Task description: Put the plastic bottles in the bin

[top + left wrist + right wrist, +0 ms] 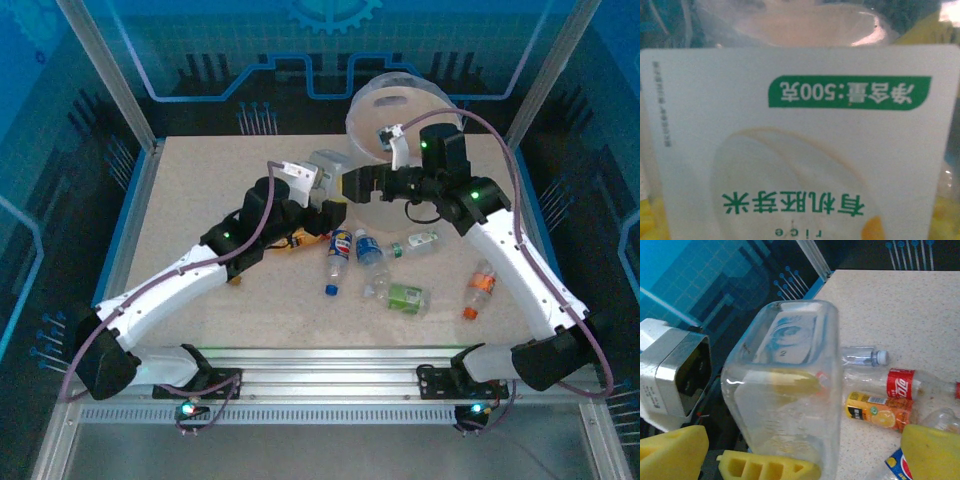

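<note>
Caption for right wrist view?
Open right claw faces a clear square plastic jar; red-labelled bottle and orange-labelled bottle lie on the speckled table.

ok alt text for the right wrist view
A clear square plastic jar sits between the open yellow fingers of the right gripper. Behind it on the speckled table lie a clear bottle, a red-labelled bottle and an orange-labelled bottle.

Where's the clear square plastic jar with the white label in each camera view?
Top external: the clear square plastic jar sits just above centre.
Left wrist: its white label, close up and upside down.
Right wrist: left of centre.
Shared landmark: the orange-labelled bottle lying nearby, top and right wrist.
</note>
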Motion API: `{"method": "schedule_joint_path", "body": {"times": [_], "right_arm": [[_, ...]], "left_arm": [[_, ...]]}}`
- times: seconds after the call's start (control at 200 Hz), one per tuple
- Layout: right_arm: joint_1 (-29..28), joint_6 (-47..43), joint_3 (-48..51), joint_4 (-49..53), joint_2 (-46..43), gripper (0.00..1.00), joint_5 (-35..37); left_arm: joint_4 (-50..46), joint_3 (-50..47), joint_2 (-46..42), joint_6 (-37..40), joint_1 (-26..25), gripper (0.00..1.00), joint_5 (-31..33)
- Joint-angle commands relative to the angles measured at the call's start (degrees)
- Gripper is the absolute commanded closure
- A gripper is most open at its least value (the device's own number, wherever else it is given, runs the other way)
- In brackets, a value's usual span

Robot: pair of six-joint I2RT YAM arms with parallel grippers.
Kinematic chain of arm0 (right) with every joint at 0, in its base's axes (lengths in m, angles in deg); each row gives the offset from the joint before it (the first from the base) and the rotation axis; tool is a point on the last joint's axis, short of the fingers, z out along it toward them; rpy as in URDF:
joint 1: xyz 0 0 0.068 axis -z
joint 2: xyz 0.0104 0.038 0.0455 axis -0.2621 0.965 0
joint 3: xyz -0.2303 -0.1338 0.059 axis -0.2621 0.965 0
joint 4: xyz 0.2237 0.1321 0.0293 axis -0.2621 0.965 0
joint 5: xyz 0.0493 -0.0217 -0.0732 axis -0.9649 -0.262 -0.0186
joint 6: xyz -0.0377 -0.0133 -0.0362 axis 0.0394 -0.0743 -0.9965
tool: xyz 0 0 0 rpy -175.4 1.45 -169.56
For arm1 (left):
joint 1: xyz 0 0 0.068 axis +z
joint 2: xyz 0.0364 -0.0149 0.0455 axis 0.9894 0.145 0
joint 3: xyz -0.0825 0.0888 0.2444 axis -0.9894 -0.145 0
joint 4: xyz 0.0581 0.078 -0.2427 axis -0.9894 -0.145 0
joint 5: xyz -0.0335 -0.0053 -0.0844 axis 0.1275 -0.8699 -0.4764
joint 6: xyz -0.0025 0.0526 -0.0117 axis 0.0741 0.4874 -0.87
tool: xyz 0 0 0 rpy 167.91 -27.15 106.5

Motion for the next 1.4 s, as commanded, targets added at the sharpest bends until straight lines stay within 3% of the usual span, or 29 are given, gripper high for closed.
{"method": "schedule_joint_path", "body": {"times": [0.0, 0.55, 0.765, 0.86, 0.905, 1.126, 1.396], "right_arm": [[-1.3, -1.9, -0.5, -2.2, -0.3, 0.01, -2.4], [-3.3, -2.9, -5.1, -1.5, 5.7, 0.09, -0.7], [-3.5, -2.2, -5.5, -2.2, 6.6, 0.35, -1.2], [-3.5, -2.2, -5.9, -2.4, 6.6, 0.45, -0.7], [-3.5, -2.5, -6.2, -2.4, 6.7, 0.48, -0.3], [-3.1, -4.8, -11.6, 0.4, 8.0, 0.54, 3.5], [0.0, -8.9, -28.0, 7.0, 13.9, 0.58, 11.6]], "left_arm": [[3.8, 2.4, 0.1, 0.5, 0.5, 0.27, -3.0], [5.7, 2.0, -0.8, 0.1, 0.6, 0.26, -7.3], [6.1, 1.2, -1.7, 0.3, 0.6, 0.22, -6.6], [6.2, 0.8, -2.2, 0.3, 0.6, 0.14, -6.1], [6.3, 0.6, -2.5, 0.2, 0.6, 0.05, -5.8], [8.2, -2.0, -6.0, -0.2, 0.7, 0.01, -4.1], [11.3, -9.0, -14.0, -0.6, 0.8, 0.01, 1.8]]}}
